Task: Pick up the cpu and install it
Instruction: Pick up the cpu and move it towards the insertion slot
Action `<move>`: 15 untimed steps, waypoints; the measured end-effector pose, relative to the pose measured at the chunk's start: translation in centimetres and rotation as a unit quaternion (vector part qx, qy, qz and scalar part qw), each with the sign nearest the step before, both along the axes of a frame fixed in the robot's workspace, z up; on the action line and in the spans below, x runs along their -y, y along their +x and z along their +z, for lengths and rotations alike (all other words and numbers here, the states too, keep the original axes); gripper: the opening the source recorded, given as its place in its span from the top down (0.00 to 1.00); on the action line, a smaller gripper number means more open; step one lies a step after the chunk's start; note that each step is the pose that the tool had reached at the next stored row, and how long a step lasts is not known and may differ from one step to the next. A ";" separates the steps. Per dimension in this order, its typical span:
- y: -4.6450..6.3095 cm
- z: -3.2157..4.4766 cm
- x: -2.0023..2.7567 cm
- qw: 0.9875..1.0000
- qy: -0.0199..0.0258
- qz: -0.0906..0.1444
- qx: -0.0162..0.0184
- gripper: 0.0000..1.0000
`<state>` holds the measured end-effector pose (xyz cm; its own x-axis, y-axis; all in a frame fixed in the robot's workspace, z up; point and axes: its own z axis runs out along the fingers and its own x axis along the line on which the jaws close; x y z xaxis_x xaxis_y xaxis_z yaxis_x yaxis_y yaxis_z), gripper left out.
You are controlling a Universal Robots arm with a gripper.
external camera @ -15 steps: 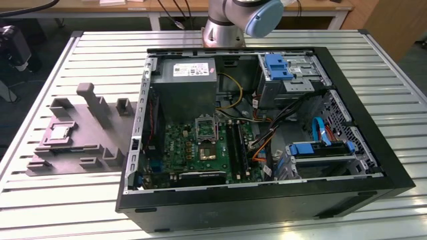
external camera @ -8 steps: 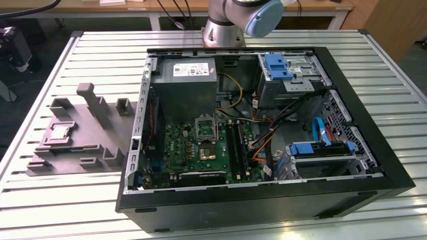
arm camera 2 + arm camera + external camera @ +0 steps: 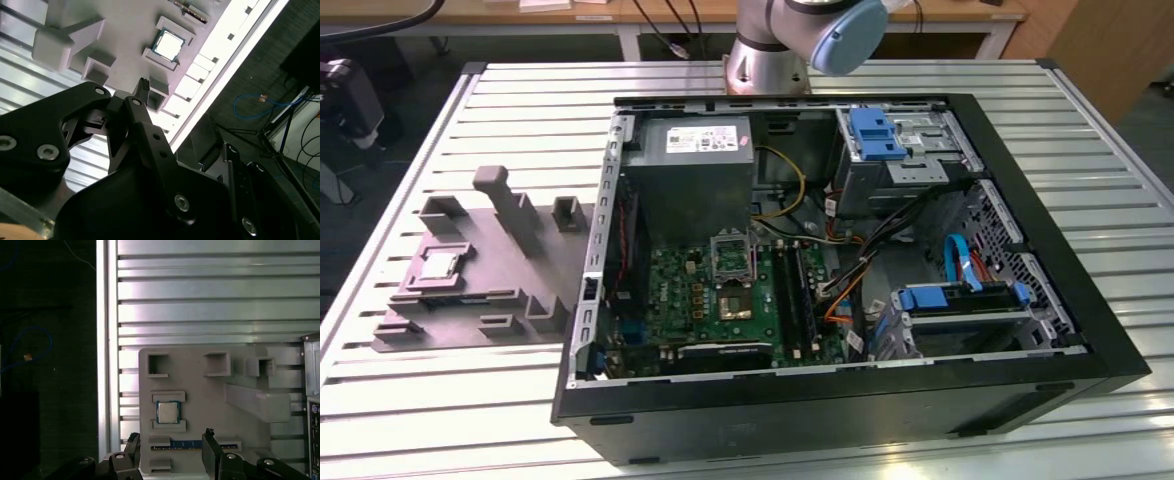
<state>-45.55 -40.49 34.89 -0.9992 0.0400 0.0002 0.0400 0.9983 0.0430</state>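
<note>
In the exterior view, an open computer case (image 3: 854, 405) lies on a slatted metal table (image 3: 1081, 110), and the base of the robot arm (image 3: 787, 40) stands behind it. Inside the case, a green motherboard (image 3: 678, 290) carries a metal-framed socket (image 3: 731, 255). A grey plastic fixture (image 3: 520, 270) rests on the table just beside the case, on the exterior view's left. The cpu (image 3: 438, 265) sits flat in a square recess of that fixture, well apart from the socket. In the first wrist view, the gripper (image 3: 171, 435) hangs over the near edge of the fixture (image 3: 215, 405) with its two black fingers (image 3: 209, 440) spread wide and nothing between them. The cpu (image 3: 168, 412) lies silvery side up in its recess between two raised lips, clear of both fingertips and untouched. A thin dark strip with blue on it (image 3: 186, 444) lies in a slot of the fixture just beside the cpu's recess. The slatted table (image 3: 210, 300) stretches beyond, and a corner of the case (image 3: 312, 375) shows at the edge. In the second wrist view, one finger (image 3: 142, 120) reaches towards the fixture (image 3: 125, 30) without touching it. The cpu (image 3: 168, 42) rests in its recess a little past that fingertip.
</note>
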 end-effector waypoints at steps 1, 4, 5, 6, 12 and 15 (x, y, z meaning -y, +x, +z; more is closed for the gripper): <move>0.0 -0.06 0.05 1.000 0.000 0.000 0.000 0.40; 0.0 -0.32 0.12 1.000 0.000 0.000 0.000 0.40; 0.0 -0.43 0.14 1.000 0.000 0.000 0.000 0.40; 0.0 -0.54 0.15 1.000 0.000 0.000 0.000 0.40; 0.0 -1.29 0.27 1.000 0.000 -0.001 0.000 0.40; 0.0 -1.81 0.37 1.000 0.000 -0.001 0.000 0.40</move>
